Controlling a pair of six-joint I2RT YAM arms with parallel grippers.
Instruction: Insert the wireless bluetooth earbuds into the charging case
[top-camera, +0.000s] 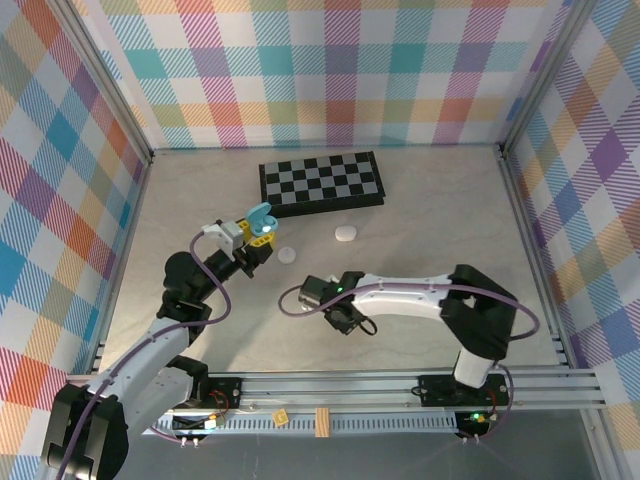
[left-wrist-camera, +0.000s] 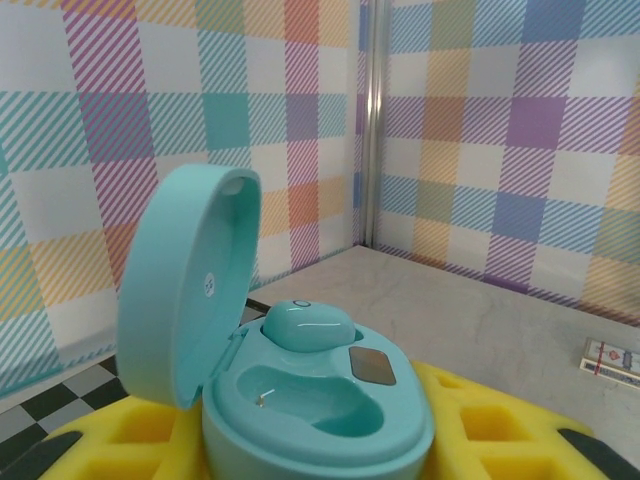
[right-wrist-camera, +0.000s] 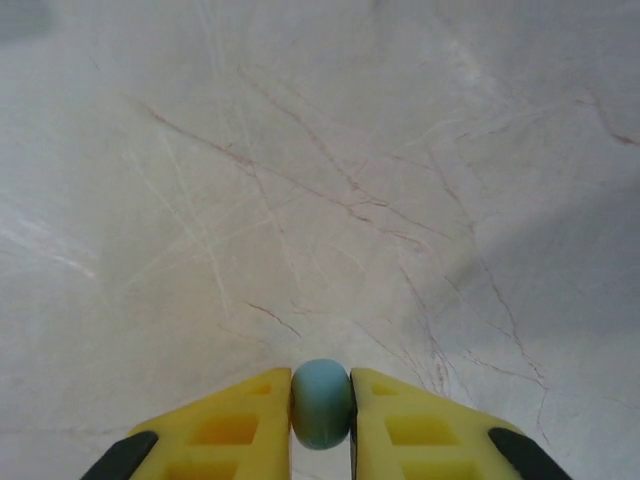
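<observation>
**Light blue earbud (right-wrist-camera: 321, 400) pinched in the right gripper (right-wrist-camera: 321, 408); open charging case (left-wrist-camera: 330, 430) held by the left gripper (top-camera: 252, 238).**

The light blue earbud is a small, smooth, rounded bud, clamped between the right gripper's yellow fingers (right-wrist-camera: 230, 425) just above the pale, veined table (right-wrist-camera: 300, 180); its stem is hidden. The left gripper is closed on the charging case, a glossy light blue pebble raised off the table with its lid (left-wrist-camera: 185, 280) tilted open. A second earbud (left-wrist-camera: 305, 325) of the same colour sits in one well, beside a bare well (left-wrist-camera: 310, 400).

Glossy teal plastic charging case (left-wrist-camera: 318, 425), matt blue earbud (right-wrist-camera: 321, 404), smooth marbled table (right-wrist-camera: 300, 200)
</observation>
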